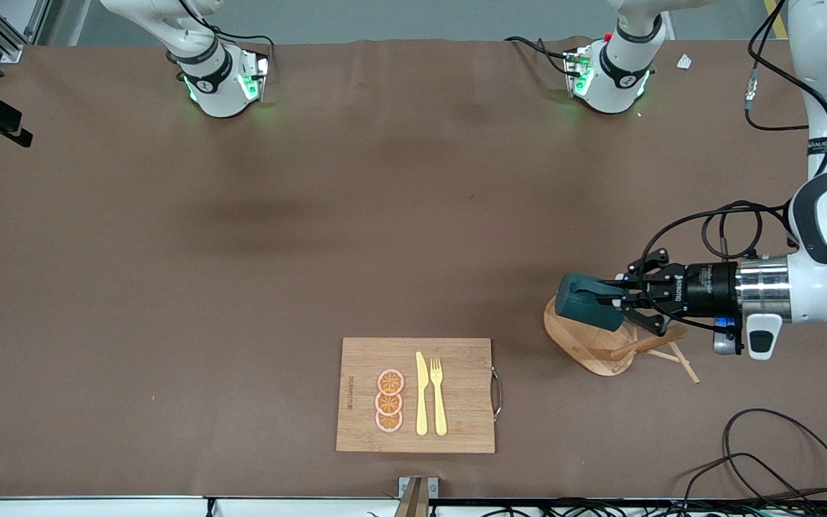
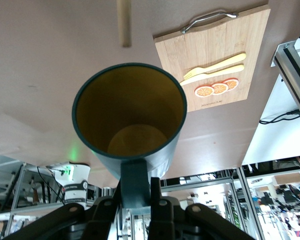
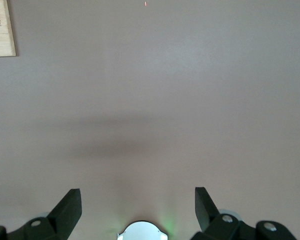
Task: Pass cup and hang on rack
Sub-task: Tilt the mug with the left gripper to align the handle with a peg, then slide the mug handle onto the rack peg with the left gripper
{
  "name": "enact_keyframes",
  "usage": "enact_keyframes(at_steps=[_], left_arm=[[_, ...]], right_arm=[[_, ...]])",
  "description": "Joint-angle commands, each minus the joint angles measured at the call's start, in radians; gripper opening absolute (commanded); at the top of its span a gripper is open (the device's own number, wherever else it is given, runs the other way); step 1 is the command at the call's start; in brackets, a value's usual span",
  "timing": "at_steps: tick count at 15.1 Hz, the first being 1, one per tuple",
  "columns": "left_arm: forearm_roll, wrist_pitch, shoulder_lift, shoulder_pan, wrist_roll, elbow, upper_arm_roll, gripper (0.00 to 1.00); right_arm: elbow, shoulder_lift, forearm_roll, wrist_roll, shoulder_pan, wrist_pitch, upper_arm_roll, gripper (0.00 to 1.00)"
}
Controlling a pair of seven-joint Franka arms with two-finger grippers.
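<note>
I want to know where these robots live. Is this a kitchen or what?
Probably a robot lab, not a kitchen. Two robot arms stand bolted to a brown table, loose cables trail along its edge, and the left gripper holds a cup over a rack. The cutting board looks like a practice prop.

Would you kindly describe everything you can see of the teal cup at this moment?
The cup is a small dark teal cylinder with a mustard-yellow inside that looks empty. It has a matte, ceramic-like look and a small teal side handle. The left gripper is shut on that handle and holds the cup in the air, tipped on its side, over the oval base of the wooden rack toward the left arm's end of the table. Whether it touches the rack cannot be told.
</note>
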Motion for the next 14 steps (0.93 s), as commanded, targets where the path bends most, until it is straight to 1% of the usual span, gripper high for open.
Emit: enact_keyframes(at_steps=[1, 7, 9, 14], left_arm=[[-0.060, -0.010, 0.025, 0.023, 0.006, 0.006, -0.008, 0.02], [-0.071, -0.012, 0.051, 0.051, 0.011, 0.006, -0.007, 0.03], [-0.073, -0.012, 0.054, 0.066, 0.012, 0.006, -0.007, 0.02], [-0.071, -0.012, 0.067, 0.102, 0.020, 0.007, -0.008, 0.02]], right_arm=[[-0.010, -0.019, 0.016, -0.008, 0.003, 0.000, -0.003, 1.00], [-0.006, -0.018, 0.016, -0.008, 0.003, -0.005, -0.003, 1.00], [-0.006, -0.018, 0.016, -0.008, 0.003, -0.005, -0.003, 1.00], [-0.006, -0.018, 0.016, -0.008, 0.003, -0.005, -0.001, 1.00]])
